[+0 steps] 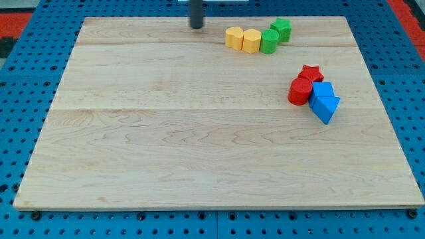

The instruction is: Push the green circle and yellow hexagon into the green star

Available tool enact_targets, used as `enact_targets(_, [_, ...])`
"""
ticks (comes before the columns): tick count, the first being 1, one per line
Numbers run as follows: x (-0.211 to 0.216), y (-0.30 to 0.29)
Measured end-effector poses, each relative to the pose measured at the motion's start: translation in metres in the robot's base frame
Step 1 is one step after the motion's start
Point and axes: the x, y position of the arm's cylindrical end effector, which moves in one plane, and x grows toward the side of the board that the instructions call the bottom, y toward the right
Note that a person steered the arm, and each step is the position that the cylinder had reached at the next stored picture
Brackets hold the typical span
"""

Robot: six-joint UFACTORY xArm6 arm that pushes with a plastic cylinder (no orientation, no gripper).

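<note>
Right of my tip point(196, 26): yellow hexagon point(252, 40), green circle point(269, 41) (touching).

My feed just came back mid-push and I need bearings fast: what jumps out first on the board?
A tight row of four blocks near the view's top right: yellow block, yellow hexagon, green circle, then green star, seemingly touching. Lower right sits a second cluster: red star, red cylinder, blue cube and blue wedge-like block. My tip stands at the wooden board's top edge, left of the row.
</note>
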Motion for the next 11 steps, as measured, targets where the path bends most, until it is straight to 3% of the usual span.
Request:
enact_targets(1, [0.041, 0.039])
enact_targets(4, [0.055, 0.175])
enact_targets(5, [0.059, 0.18])
enact_targets(6, [0.079, 0.149])
enact_targets(7, [0.079, 0.207])
enact_targets(8, [0.07, 0.215])
enact_targets(9, [0.093, 0.182])
enact_targets(10, [0.105, 0.065])
enact_targets(11, [0.064, 0.029])
